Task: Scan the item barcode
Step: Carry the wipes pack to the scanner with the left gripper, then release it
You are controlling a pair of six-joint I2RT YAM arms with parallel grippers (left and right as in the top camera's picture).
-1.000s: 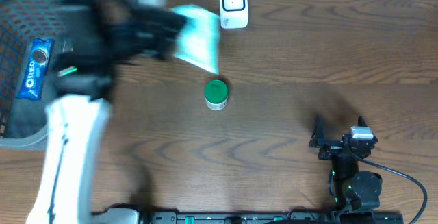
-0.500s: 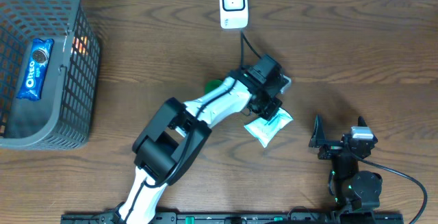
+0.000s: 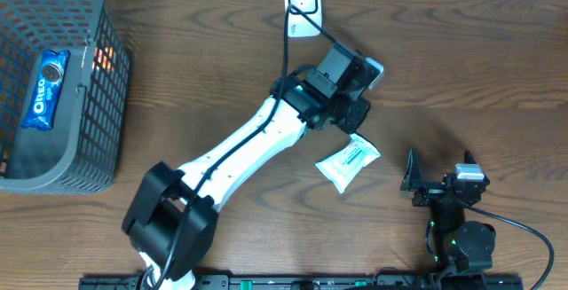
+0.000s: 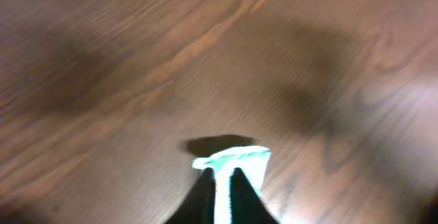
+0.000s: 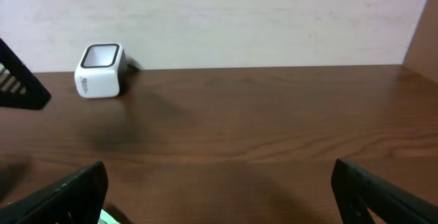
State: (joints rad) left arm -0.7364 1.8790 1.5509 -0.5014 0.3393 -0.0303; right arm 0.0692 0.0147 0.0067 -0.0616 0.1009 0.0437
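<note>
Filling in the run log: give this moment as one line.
left gripper: shut, empty above packet | right gripper: open | packet short of scanner

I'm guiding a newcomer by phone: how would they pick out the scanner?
Follow the wooden table to its far edge. Right of the dark wire basket stands the scanner, a small white cube with a dark-framed window; the white packet nearby is flat.

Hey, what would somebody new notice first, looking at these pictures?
The long white left arm stretches diagonally across the wooden table, its left gripper shut and empty above a white packet near the middle. At the far left, a dark wire basket holds a blue Oreo pack. A small white scanner sits at the back edge.
</note>
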